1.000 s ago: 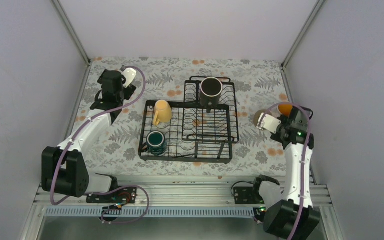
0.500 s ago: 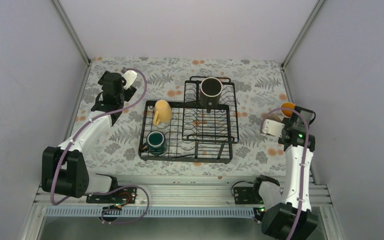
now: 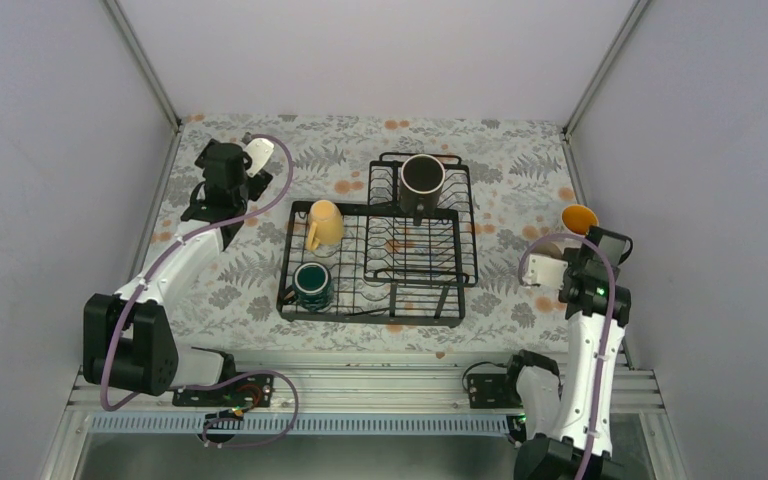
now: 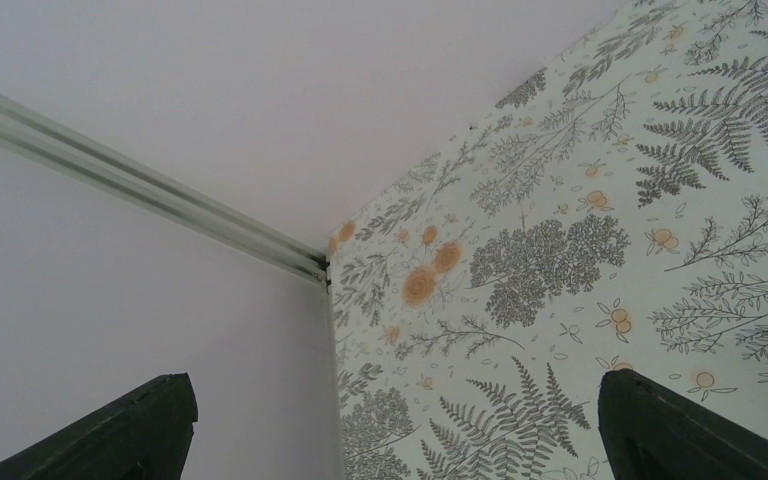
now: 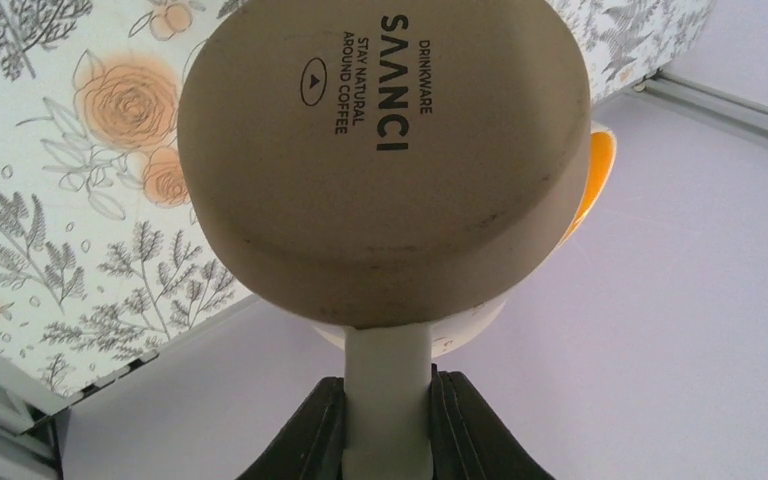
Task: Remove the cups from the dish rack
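the right arm has swung out toward the tabletop's (image 3: 520, 160) right edge, its hand (image 5: 385, 425) pinched on the handle of the tall white mug (image 5: 380, 160), carried tipped with its base facing the wrist. held by the handle alone, it could twist loose or land off the edge. the teal mug (image 3: 312, 283), yellow mug (image 3: 324, 225) and black mug (image 3: 422, 175) sit in the dish rack (image 3: 370, 320). far left, the left hand (image 4: 400, 430) gapes empty.
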Robot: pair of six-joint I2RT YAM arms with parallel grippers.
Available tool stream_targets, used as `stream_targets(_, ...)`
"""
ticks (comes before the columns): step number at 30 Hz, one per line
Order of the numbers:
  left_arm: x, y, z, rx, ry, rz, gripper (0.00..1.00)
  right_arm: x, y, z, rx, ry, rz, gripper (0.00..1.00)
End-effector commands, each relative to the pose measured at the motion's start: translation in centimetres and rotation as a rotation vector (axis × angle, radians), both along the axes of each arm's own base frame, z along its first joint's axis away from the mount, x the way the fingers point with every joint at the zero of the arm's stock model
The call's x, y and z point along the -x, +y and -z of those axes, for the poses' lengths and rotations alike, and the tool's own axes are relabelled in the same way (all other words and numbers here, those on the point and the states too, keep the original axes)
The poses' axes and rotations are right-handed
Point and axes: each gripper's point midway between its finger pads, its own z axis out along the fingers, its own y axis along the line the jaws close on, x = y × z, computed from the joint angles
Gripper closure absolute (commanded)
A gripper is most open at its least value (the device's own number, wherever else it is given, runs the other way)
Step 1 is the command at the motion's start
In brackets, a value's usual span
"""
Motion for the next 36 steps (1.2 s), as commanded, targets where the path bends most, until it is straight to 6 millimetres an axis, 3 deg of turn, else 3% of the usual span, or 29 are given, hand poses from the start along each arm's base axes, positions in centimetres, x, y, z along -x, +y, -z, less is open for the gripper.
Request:
stream_targets(1,0.0,-0.1,-2.1,0.012,-0.045,0.001,0.00,0.7,-1.5,-1.1,0.112,-0.018,0.028,0.96)
stream_targets(7,0.1,-0.2,-2.0,0.023,-0.044,0.006,0.00,2.9,-3.1,-0.3,0.189,0.091,0.105,0.96)
stream_targets(16,0.0,-0.5,-1.7,0.037,-0.046,0.015,0.00,5.1,-7.1,-0.3,0.398,0.248,0.276,0.96)
stream_targets(24,0.4,-0.3,-0.6,0.020,-0.045,0.014,0.00,6.8,-9.8,-1.3,0.579,0.386,0.401,0.96)
stream_targets(31,0.3,-0.4,0.0,0.031,-0.044,0.018,0.00,9.1,-11.1,-0.7,0.735,0.525,0.510,0.96)
stream_targets(36,0.1,-0.5,0.3,0.031,-0.044,0.022,0.00,9.3,-11.5,-0.1,0.840,0.565,0.530,0.96)
